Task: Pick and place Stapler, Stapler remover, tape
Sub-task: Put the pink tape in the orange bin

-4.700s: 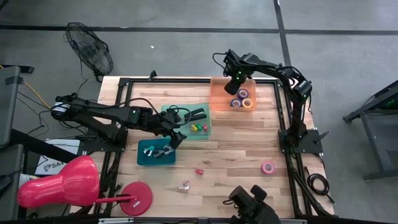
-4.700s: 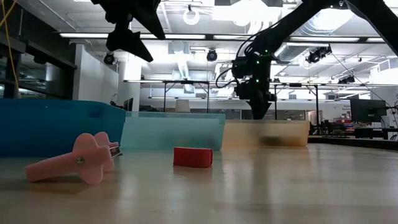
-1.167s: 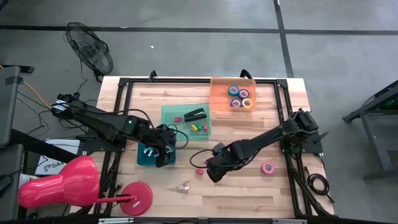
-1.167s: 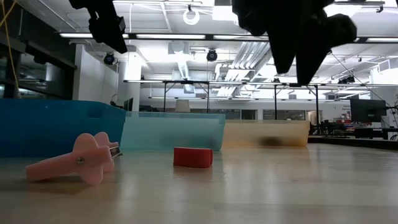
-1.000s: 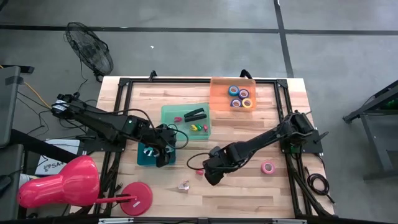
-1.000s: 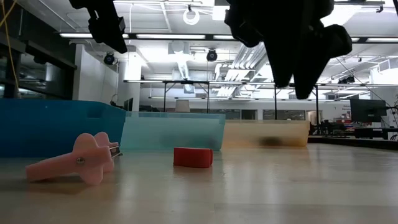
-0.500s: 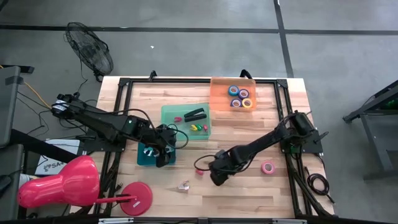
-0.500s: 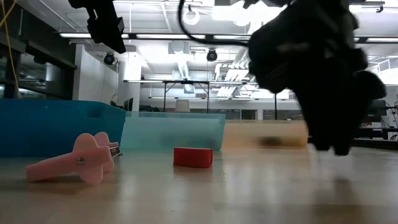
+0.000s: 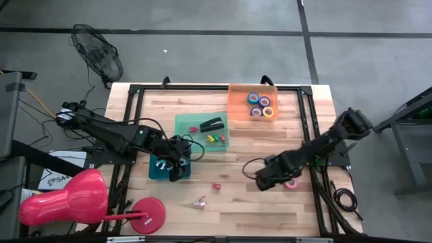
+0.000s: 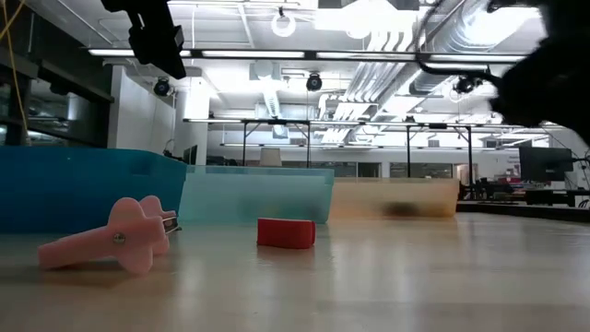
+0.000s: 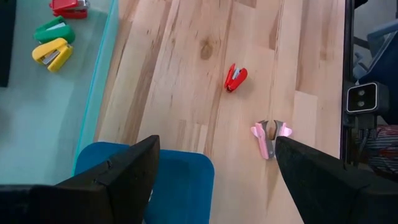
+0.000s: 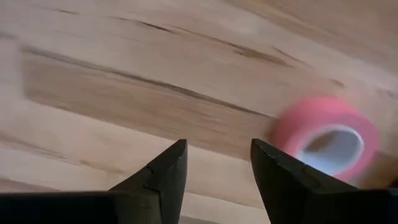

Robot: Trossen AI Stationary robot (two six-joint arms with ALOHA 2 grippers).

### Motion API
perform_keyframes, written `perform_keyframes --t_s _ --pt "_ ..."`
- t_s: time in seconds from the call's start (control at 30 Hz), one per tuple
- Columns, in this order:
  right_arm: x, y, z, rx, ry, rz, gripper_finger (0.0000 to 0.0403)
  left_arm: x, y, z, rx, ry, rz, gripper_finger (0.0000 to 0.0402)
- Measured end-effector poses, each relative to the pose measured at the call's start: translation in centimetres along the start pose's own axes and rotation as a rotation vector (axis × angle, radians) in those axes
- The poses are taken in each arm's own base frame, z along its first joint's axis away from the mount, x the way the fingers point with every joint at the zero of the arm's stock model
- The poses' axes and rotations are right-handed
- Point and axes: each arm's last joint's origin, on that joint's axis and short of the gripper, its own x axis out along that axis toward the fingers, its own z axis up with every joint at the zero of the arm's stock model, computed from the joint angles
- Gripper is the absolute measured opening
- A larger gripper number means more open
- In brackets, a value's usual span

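The loose pink tape roll (image 9: 291, 182) lies flat on the wooden table (image 9: 256, 145) at the lower right of the high view; in my right wrist view it (image 12: 326, 138) is a pink ring with a pale core. Four more tape rolls (image 9: 260, 104), purple, blue and yellow, sit in the orange tray (image 9: 237, 101) at the top centre. A black stapler (image 9: 213, 124) and small red, yellow and green staplers (image 9: 215, 139) lie in the pale green tray (image 9: 182, 125). A red mini stapler (image 9: 217, 186) and a pink staple remover (image 9: 200, 200) lie on bare wood at lower centre.

Half a second ago my right gripper was lower centre, near the red mini stapler; it has since swung to the right, and it has left the middle of the low view, where only a dark part of the arm shows at the upper right edge. The left arm has not moved.

My right gripper (image 9: 263, 181) now hangs just left of the pink roll. Its fingers (image 12: 161, 177) are spread partway with bare wood between them, holding nothing; the roll lies just beside one finger, outside the gap. My left gripper (image 9: 177, 169) waits over the blue tray (image 9: 155, 174) at centre left, fingers (image 11: 118, 180) wide apart and empty.
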Motion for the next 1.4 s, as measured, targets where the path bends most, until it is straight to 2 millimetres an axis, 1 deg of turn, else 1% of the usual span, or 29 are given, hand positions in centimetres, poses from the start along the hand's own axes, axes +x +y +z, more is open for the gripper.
perform_keyframes --t_s 0.13,0.27,0.4,0.57,0.67,0.77,1.1,1.17,1.27,1.4 --pt "0.5 -2.6 -0.6 0.069 0.003 -0.023 0.0188 0.0 0.0 0.0 -0.004 -0.001 0.002 0.0311" --pt "1.4 -4.2 -0.9 0.102 0.007 -0.025 0.0219 0.0 0.0 0.0 -0.007 -0.006 0.009 0.0311" --pt "2.7 -4.8 -0.9 0.103 0.020 0.016 0.0245 0.0 0.0 0.0 -0.012 -0.008 0.012 0.0311" --pt "4.1 -5.2 -0.6 0.146 0.025 0.072 0.0244 0.0 0.0 0.0 -0.027 -0.010 0.015 0.0311" --pt "4.2 -5.3 -0.6 0.152 0.025 0.068 0.0228 0.0 0.0 0.0 -0.038 -0.011 0.015 0.0311" --pt "4.1 -5.3 -0.6 0.134 0.018 0.056 0.0197 0.0 0.0 0.0 -0.052 -0.011 0.015 0.0311" --pt "4.1 -5.3 -0.6 0.068 0.018 0.054 0.0054 0.0 0.0 0.1 -0.057 -0.019 0.012 0.0311" --pt "4.0 -5.3 -0.6 0.052 0.021 0.062 0.0032 0.0 0.0 0.1 -0.057 -0.020 0.012 0.0311" --pt "3.5 -4.5 -0.8 0.011 0.006 0.103 0.0031 0.0 0.0 0.1 -0.056 -0.021 0.013 0.0311" --pt "1.8 -2.8 -1.1 -0.039 -0.052 0.193 0.0031 0.0 0.0 0.2 -0.056 -0.030 0.023 0.0311"
